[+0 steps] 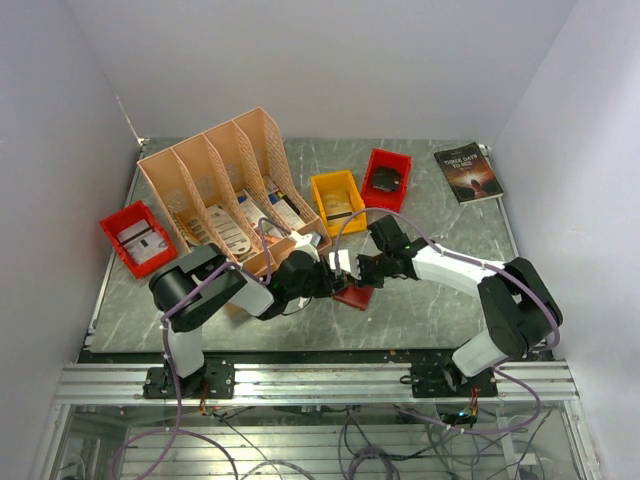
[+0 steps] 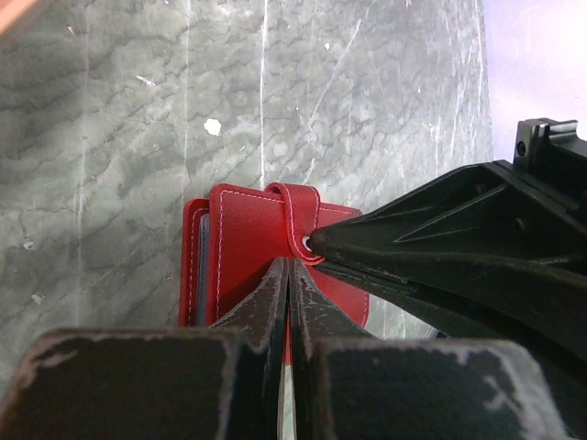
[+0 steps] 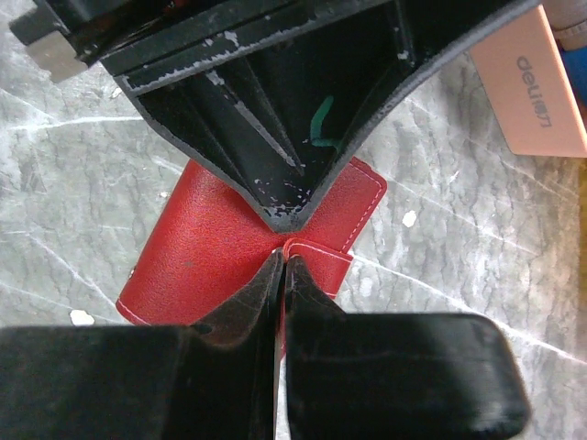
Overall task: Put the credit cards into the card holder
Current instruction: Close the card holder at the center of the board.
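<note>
Left claw (image 2: 289, 268) is shut on nothing at the red card holder (image 2: 240, 240), its two fingers pressed together over the cover; right claw (image 3: 282, 257) comes in from the opposite side and is pinched on the holder's strap (image 3: 319, 258), right by the little metal snap stud (image 2: 305, 243). Folded over, the holder sits between the two claws, about the middle of the worktop (image 1: 420, 310) and towards its near edge; whether it rests flat or is lifted a touch I cannot tell. Just beyond it stands a yellow bin (image 1: 337, 200), with a red bin (image 1: 386, 178) beside that; a peach file rack (image 1: 225, 170) holding leaflets fills the far left; another red bin (image 1: 137, 238) sits at the left edge; a dark book (image 1: 468, 171) lies in the far right corner.
</note>
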Available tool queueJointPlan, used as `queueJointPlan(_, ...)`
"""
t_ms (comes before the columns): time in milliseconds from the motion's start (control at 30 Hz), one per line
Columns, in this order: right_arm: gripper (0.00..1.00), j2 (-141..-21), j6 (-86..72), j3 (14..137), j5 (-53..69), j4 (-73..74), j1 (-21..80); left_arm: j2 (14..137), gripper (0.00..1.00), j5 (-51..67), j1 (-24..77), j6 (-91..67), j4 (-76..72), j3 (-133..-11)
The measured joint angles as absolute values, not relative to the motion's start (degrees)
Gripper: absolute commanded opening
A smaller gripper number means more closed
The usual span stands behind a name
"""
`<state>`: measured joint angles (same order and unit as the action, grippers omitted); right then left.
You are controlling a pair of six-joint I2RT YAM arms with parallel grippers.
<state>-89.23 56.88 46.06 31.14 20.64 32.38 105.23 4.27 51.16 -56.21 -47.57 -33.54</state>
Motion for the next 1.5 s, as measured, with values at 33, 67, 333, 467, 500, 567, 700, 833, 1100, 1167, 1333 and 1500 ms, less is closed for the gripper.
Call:
queueJointPlan(33, 0.0, -88.99, 57.1, 45.89, 30.41, 20.49, 32.77, 105.25, 0.07, 4.27, 51.16, -56.21, -47.55, -33.58)
queueJointPlan(67, 0.0, -88.79, 57.34, 45.71, 29.8, 20.36, 33.17, 105.38, 0.07, 4.27, 51.16, -56.23, -47.66, -33.61)
queueJointPlan(333, 0.0, -87.59, 59.05, 44.05, 25.26, 19.2, 35.77, 106.98, 0.07, 4.34, 51.16, -56.88, -49.91, -33.91)
queueJointPlan(467, 0.0, -86.65, 60.42, 42.78, 22.61, 18.06, 37.36, 107.26, 0.07, 4.36, 51.16, -57.34, -50.41, -33.91)
queueJointPlan(500, 0.0, -86.46, 60.75, 42.52, 21.93, 17.8, 37.76, 107.28, 0.07, 4.36, 51.16, -57.47, -50.48, -33.91)
queueJointPlan(567, 0.0, -86.21, 61.45, 42.11, 20.91, 17.41, 38.39, 107.37, 0.07, 4.36, 51.13, -57.69, -50.94, -33.71)
queueJointPlan(700, 0.0, -85.97, 62.52, 41.71, 19.42, 17.1, 39.31, 107.44, 0.07, 4.36, 51.16, -58.11, -51.57, -33.41)
queueJointPlan(833, 0.0, -85.97, 63.51, 41.71, 18.04, 17.15, 40.16, 107.22, 0.07, 4.38, 51.16, -58.59, -52.03, -32.86)
queueJointPlan(1100, 0.0, -85.97, 66.04, 41.71, 16.27, 17.5, 41.28, 104.66, 0.08, 4.38, 51.16, -58.98, -50.54, -31.27)
queueJointPlan(1167, 0.0, -85.95, 66.63, 41.67, 16.01, 17.56, 41.45, 104.33, 0.08, 4.54, 51.16, -58.98, -50.48, -31.27)
queueJointPlan(1333, 0.0, -85.95, 67.7, 41.65, 15.73, 17.65, 41.69, 104.31, 0.09, 4.89, 51.16, -59.2, -50.43, -31.29)
queueJointPlan(1500, 0.0, -85.82, 68.03, 41.41, 15.59, 17.43, 41.82, 104.31, 0.13, 4.97, 51.16, -59.9, -50.59, -31.33)
